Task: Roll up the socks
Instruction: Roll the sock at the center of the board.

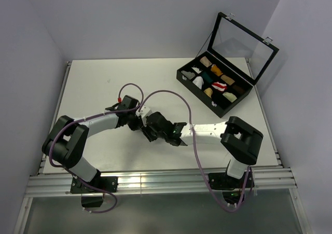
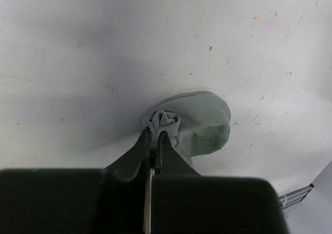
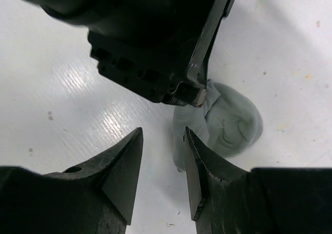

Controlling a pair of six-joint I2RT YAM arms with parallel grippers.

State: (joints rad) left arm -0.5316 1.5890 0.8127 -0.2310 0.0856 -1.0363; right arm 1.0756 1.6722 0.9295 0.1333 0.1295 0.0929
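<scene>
A matte white worktop [image 1: 104,78] is enclosed by plain pale lavender-grey walls [image 1: 129,16] behind and on both sides. Ribbed aluminium rails [image 1: 166,184] run along its near edge, catching glare.

Mid-frame in the top view, the left gripper [image 1: 149,133] and right gripper [image 1: 175,136] are seen tip to tip over the table [image 1: 104,88]. The sock [image 2: 202,122] is clamped at the left gripper's tips, just beside the right gripper's spread fingers [image 3: 124,166]. The case [image 1: 201,96] is set upper right, with fabric rolls [image 1: 217,83] in its compartments.
</scene>
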